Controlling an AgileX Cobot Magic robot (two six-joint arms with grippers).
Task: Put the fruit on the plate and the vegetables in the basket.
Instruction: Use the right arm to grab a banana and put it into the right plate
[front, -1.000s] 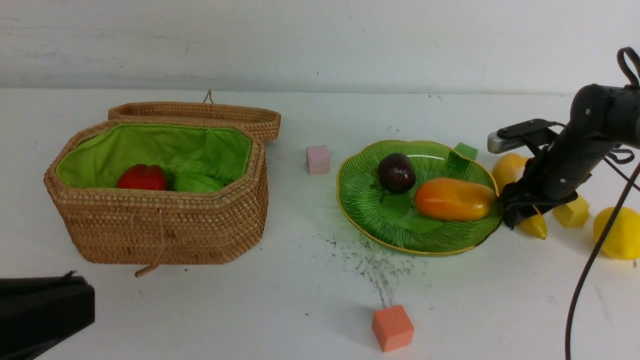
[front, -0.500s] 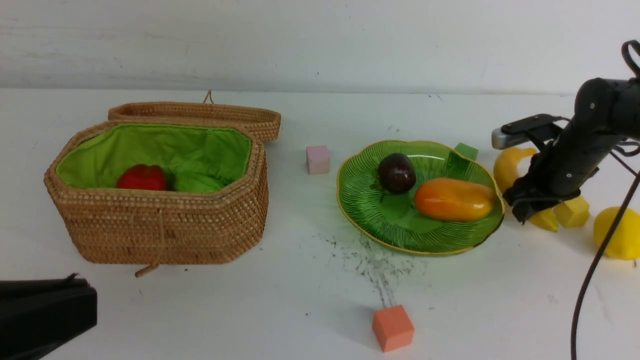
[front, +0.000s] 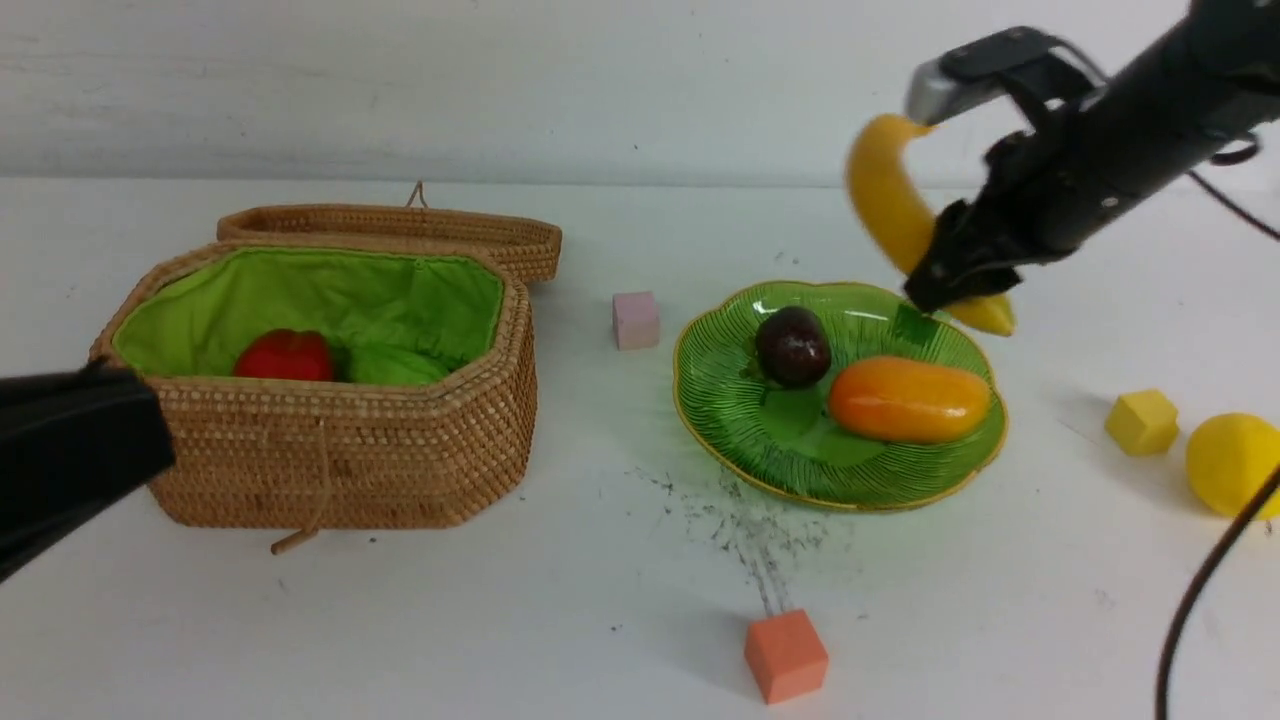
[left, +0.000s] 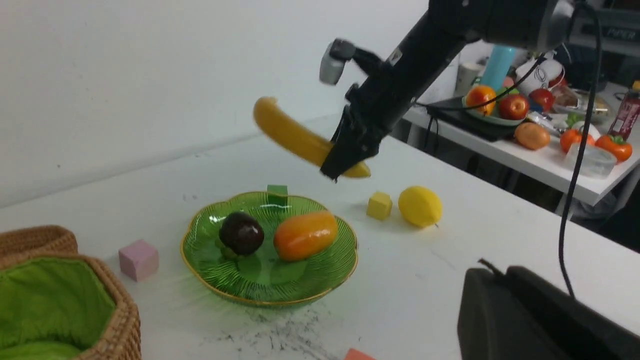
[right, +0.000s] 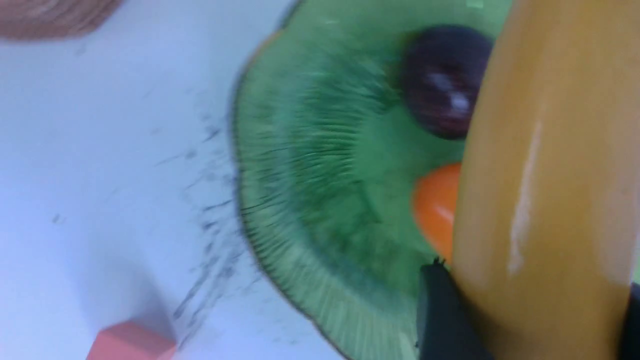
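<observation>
Front view. Grips banana (front: 888, 205) with right gripper (front: 938, 288), aloft above plate's (front: 735, 425) far right rim. Holds left gripper (front: 65, 455) closed, high at left before basket (front: 330, 465). Locates mangosteen (front: 792, 346) and mango (front: 908, 400) on plate, lemon (front: 1232, 463) on table well right of it, pepper (front: 284, 355) and gourd (front: 395, 366) inside basket.

Left wrist view. Confirms banana (left: 290, 135) clear of plate (left: 200, 272), pinched near one end; lemon (left: 420, 206) beside yellow cube (left: 379, 205).

Right wrist view. Shows finger (right: 445, 315) pressed against banana (right: 550, 175), with plate (right: 310, 200), mangosteen (right: 440, 80) and mango (right: 435, 210) beneath.
</observation>
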